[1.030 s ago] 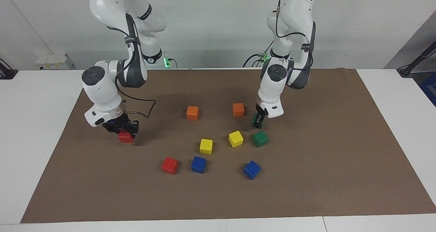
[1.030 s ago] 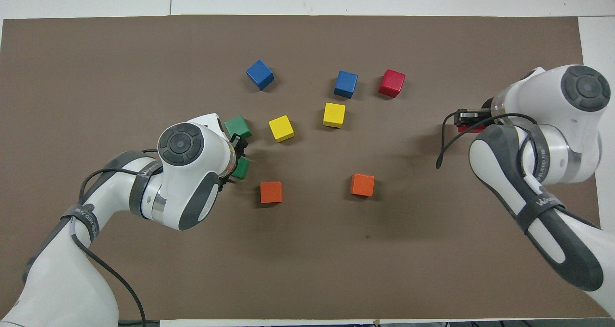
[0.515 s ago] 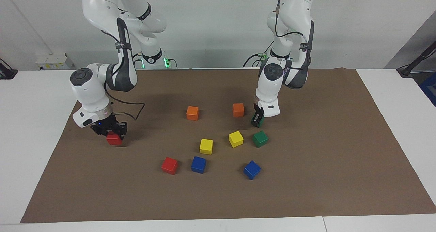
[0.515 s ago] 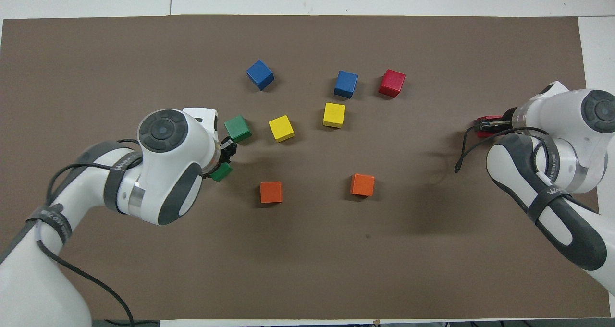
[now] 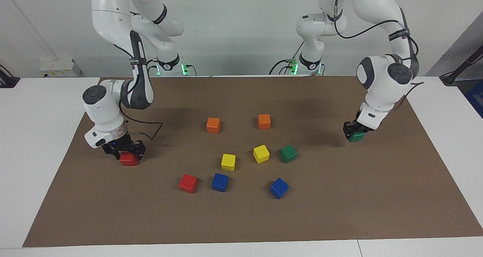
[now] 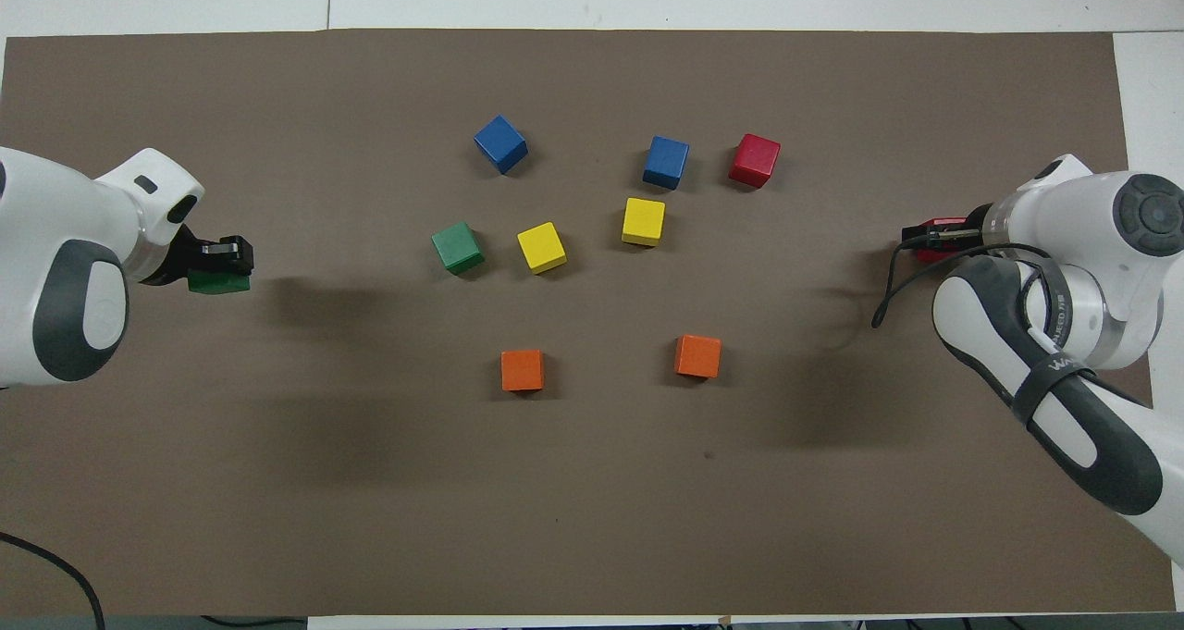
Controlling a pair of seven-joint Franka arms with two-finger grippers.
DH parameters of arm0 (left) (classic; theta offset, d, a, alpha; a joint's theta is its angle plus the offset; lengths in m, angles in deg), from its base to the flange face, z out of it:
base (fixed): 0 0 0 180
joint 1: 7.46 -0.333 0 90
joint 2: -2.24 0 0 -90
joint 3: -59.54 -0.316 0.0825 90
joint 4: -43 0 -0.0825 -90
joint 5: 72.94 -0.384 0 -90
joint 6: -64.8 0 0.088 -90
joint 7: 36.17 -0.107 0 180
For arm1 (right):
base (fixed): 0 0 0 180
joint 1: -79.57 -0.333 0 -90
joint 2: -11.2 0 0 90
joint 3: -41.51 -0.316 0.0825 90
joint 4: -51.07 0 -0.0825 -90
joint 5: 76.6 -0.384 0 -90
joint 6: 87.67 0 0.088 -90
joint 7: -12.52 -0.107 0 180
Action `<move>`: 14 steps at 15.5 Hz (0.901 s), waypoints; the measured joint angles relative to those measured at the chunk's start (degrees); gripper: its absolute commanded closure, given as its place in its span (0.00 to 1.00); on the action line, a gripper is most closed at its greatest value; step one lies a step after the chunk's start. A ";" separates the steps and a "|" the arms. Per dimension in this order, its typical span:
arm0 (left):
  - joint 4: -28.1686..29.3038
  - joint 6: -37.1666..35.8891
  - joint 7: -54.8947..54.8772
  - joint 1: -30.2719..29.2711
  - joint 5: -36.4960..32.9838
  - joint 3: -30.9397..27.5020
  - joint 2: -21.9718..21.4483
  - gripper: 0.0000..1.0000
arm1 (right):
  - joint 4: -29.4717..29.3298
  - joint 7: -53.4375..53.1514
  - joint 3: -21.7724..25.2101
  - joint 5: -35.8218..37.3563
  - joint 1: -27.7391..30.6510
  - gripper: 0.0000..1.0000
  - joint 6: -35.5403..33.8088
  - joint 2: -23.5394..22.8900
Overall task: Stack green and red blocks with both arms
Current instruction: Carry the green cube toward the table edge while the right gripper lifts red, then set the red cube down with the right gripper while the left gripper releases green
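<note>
My left gripper (image 5: 354,130) is shut on a dark green block (image 5: 357,137) and holds it just above the brown mat, toward the left arm's end of the table; it also shows in the overhead view (image 6: 219,283). My right gripper (image 5: 124,151) is opening around a red block (image 5: 129,159), low at the mat toward the right arm's end; in the overhead view (image 6: 936,241) the arm partly hides it. The second green block (image 5: 288,153) sits beside a yellow cube. The second red block (image 5: 188,183) sits beside a blue cube.
Two orange cubes (image 5: 213,125) (image 5: 264,121) lie nearest the robots. Two yellow cubes (image 5: 228,162) (image 5: 261,153) lie mid-mat. Two blue cubes (image 5: 220,182) (image 5: 279,188) lie farthest from the robots. The brown mat (image 5: 339,211) covers the white table.
My left arm has swung from beside the loose green block out to its own end of the table, carrying its green block. My right gripper has shifted slightly and lowered the red block.
</note>
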 measured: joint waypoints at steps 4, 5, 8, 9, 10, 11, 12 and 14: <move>-0.38 3.93 -2.84 -1.05 0.00 0.14 3.36 1.00 | -8.02 -0.41 -0.27 0.07 -1.79 0.00 -12.73 0.82; -0.39 4.62 -2.90 -1.05 0.00 0.24 4.32 1.00 | -11.92 -2.03 -0.28 0.47 -2.91 0.00 -17.83 1.05; -0.41 5.55 -3.52 -1.04 0.00 0.56 6.25 1.00 | -20.90 -12.40 -0.45 3.11 -7.46 0.00 -27.21 0.84; -0.41 5.67 -4.49 -1.04 0.00 0.56 6.56 1.00 | -22.15 -16.56 -0.47 3.31 -9.37 0.00 -28.05 0.48; -0.41 5.74 -5.72 -1.05 0.00 0.53 6.78 1.00 | -22.90 -20.95 -0.51 3.44 -11.32 0.00 -28.23 -0.16; -0.41 5.81 -6.55 -1.05 0.00 0.52 6.95 1.00 | -23.62 -25.07 -0.53 3.50 -13.09 0.00 -28.23 -1.18; -0.39 6.01 -6.97 -1.05 0.00 0.53 7.09 1.00 | -24.84 -28.71 -0.55 3.50 -14.56 0.00 -28.28 -2.66; -0.19 6.69 -7.05 -1.05 0.00 0.52 7.36 1.00 | -28.76 -34.92 -0.59 3.50 -16.38 0.00 -28.68 -6.76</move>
